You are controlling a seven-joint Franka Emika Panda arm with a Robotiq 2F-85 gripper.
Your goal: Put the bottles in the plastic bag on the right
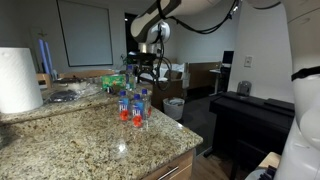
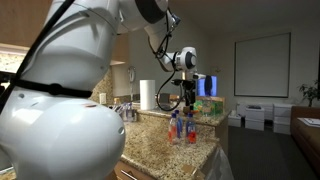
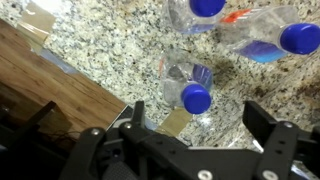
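Granite counter (image 1: 90, 140) in an exterior view, bottles (image 1: 135, 108) standing below the jaws, not touching. In an exterior view from elsewhere, bottles (image 2: 182, 127) again beneath them. Wrist view: jaws spread apart, one blue-capped bottle (image 3: 197, 97) in line with the gap, two more beyond.

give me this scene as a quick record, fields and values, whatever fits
surface: granite counter
bottles: at least three, clear with blue caps, standing in a cluster on the counter
labels: red-orange patch low on some bottles
jaws: open, above the cluster, holding nothing
nearest bottle: in the wrist view, one blue-capped bottle lies between the two jaws, below them
paper towel roll: upright on the counter, apart from the bottles
task state: no bottle bagged yet; all still on the counter
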